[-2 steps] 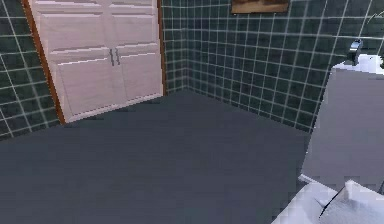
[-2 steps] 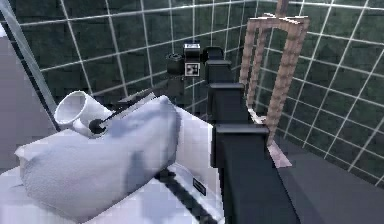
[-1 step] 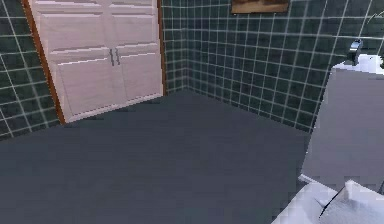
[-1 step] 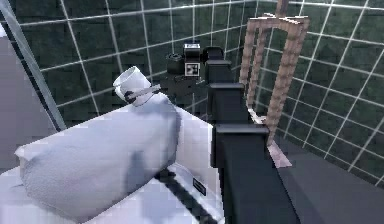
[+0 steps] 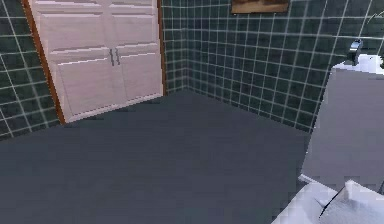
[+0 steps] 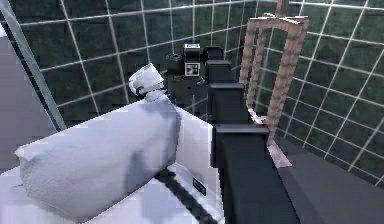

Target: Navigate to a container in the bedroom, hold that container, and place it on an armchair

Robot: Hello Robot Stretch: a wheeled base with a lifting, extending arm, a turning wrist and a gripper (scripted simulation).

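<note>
A pale rounded thing (image 6: pixel 147 80) sits at the far end of the gripper (image 6: pixel 166 88), just above a big pillow (image 6: pixel 100 150) on the bed (image 6: pixel 20 200). It is perhaps the container, but its shape is too unclear to say. I cannot tell if the gripper holds it, nor how its fingers stand. Right of the dark arm (image 6: pixel 240 150) stands a wooden frame (image 6: pixel 272 60). The forward view shows a white double door (image 5: pixel 100 50) and a grey cabinet (image 5: pixel 350 120).
</note>
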